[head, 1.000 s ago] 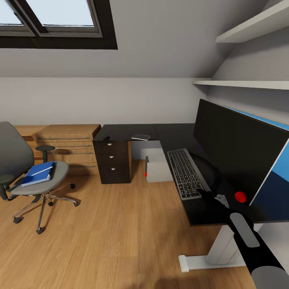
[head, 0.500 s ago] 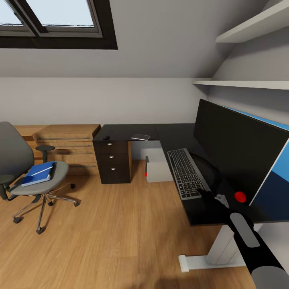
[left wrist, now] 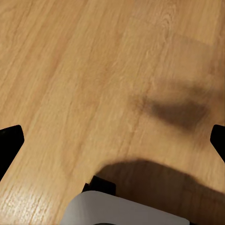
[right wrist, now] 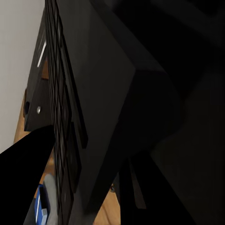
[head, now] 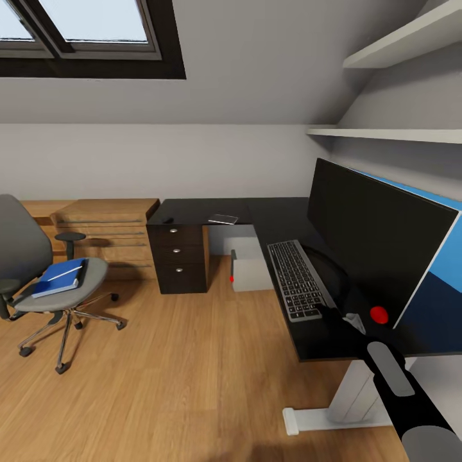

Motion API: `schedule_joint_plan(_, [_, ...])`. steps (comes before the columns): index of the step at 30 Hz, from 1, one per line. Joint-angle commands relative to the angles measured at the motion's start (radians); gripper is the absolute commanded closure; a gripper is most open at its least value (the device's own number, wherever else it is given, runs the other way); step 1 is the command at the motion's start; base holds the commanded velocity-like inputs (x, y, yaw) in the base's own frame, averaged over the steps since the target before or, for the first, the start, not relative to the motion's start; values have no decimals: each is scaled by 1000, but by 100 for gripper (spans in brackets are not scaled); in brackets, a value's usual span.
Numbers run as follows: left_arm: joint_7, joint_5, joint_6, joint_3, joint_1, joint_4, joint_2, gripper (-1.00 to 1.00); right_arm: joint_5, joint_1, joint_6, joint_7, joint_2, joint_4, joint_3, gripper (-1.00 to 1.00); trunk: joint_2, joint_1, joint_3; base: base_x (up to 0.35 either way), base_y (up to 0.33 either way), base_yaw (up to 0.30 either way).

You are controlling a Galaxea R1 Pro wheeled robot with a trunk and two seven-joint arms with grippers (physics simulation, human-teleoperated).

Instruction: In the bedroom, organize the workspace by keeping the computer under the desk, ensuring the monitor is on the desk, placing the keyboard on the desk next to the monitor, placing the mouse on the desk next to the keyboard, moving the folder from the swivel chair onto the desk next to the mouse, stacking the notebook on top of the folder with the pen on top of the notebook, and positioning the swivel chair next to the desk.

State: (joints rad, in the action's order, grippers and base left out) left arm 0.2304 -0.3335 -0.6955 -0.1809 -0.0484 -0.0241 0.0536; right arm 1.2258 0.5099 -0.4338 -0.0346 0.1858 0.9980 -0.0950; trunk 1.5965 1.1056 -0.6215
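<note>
The swivel chair (head: 29,269) stands on the floor at the left, away from the desk (head: 256,215). On its seat lies the blue folder (head: 59,280) with the white pen (head: 66,272) across it. The monitor (head: 375,244) and the keyboard (head: 296,278) sit side by side on the desk's right wing. The mouse (head: 169,220) and the notebook (head: 224,219) lie on the far wing. The computer (head: 249,271) stands under the desk. My right gripper (head: 343,314) hovers at the keyboard's near end, one finger (right wrist: 28,168) at the view's edge, open. My left gripper (left wrist: 112,140) is open above bare floor.
A light wooden drawer chest (head: 106,237) stands against the back wall beside the desk's black drawer unit (head: 176,256). Two white shelves (head: 391,135) hang above the monitor. The desk's white leg (head: 333,410) is near my right arm. Wooden floor stretches between chair and desk.
The whole picture has slid slightly to the left, so the camera has turned a little. The chair, the desk items and my right arm keep their places.
</note>
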Motion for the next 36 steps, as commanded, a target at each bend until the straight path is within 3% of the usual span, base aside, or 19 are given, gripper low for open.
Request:
schedule_joint_plan(1, [10,-4,-1,-8,-1,1,0,-100,8,1,-5,-4,0,0,-2,100,0,0,-1,0,0,0])
schedule_joint_plan(36, [9,-5,2,-9,-1,1,2,-100,9,1,-5,-4,0,1,-2,100,0,0,-1,26,0,0])
